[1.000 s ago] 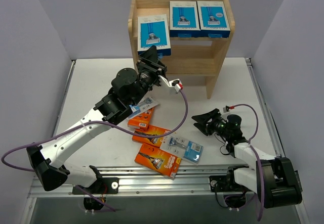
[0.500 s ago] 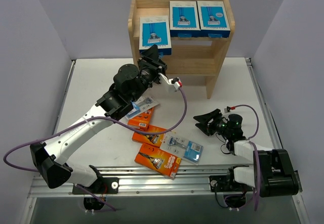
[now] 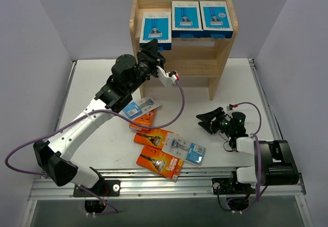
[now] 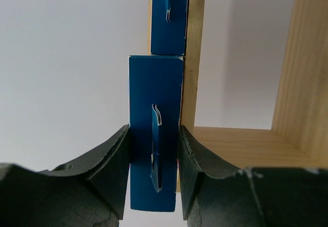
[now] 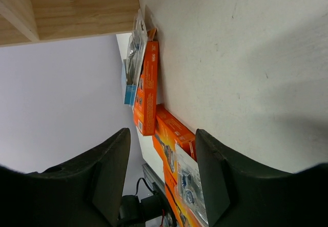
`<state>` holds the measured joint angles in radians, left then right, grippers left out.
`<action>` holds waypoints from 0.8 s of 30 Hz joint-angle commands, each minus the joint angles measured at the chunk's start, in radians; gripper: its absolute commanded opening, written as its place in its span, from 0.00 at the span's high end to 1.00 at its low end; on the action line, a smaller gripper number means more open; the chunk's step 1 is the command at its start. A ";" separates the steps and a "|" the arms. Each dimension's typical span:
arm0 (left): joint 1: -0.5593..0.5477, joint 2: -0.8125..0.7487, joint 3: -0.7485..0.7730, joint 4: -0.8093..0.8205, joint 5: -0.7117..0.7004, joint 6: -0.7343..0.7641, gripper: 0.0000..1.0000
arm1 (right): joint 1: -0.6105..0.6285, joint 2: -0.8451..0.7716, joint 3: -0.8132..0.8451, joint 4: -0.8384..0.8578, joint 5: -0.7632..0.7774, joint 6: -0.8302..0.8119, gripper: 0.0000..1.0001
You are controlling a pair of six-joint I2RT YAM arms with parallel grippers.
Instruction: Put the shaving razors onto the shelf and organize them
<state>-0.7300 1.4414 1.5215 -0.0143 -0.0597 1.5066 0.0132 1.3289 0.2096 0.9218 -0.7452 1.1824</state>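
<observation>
Cardboard, we judged, was light and stiff; left jaws gripped the blue razor box (image 4: 154, 99) across its flat faces; right jaws gaped empty.

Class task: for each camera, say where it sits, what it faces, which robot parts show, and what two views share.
Top camera: above and behind, looking down at table, shelf, left arm, right arm.
Left wrist: in front of the shelf, looking into it; left fingers clamp a blue box.
Right wrist: low over the table, facing orange boxes; right fingers open.
Shared: top and left wrist show the blue box.
</observation>
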 commanded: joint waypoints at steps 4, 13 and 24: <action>0.057 0.037 0.054 0.045 0.124 0.000 0.98 | -0.035 0.061 0.054 0.052 -0.040 -0.043 0.51; 0.076 0.108 0.078 0.093 0.155 -0.005 0.98 | -0.050 0.171 0.089 0.115 -0.065 -0.046 0.51; 0.090 0.191 0.147 0.111 0.161 -0.005 0.98 | -0.085 0.308 0.096 0.261 -0.129 -0.029 0.51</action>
<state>-0.6392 1.6066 1.6215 0.0727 0.0376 1.5253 -0.0601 1.6245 0.2737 1.1004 -0.8261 1.1606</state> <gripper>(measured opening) 0.454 0.492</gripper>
